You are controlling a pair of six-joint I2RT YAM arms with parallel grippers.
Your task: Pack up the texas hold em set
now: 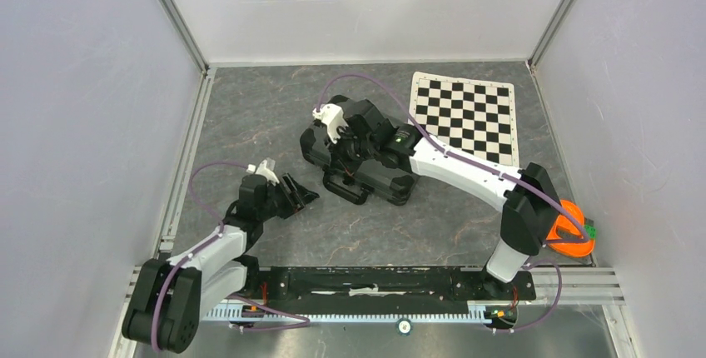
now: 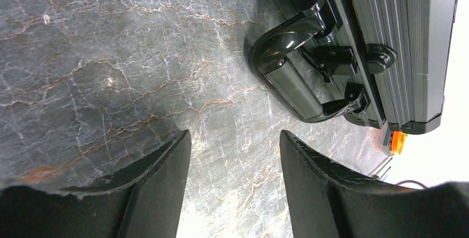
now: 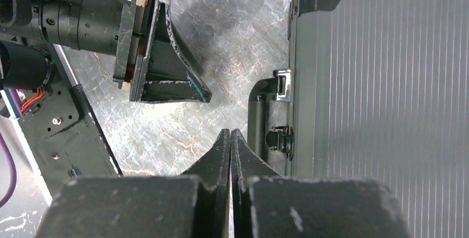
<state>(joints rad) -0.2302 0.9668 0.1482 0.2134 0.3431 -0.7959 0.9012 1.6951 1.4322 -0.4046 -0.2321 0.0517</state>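
While the black case lies closed, left jaws apart, empty, right jaws pressed together, empty, near its handle.

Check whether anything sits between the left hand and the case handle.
Nothing visible. In the left wrist view only bare table lies between the open left hand and the case handle. The shut right hand sits close beside that handle.

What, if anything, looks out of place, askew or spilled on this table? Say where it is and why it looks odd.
Nothing looks spilled or broken. The closed black case lies skewed, at an angle to the edges of the table. The orange piece sits far off to one side, against the right wall, beside the right arm's shoulder.
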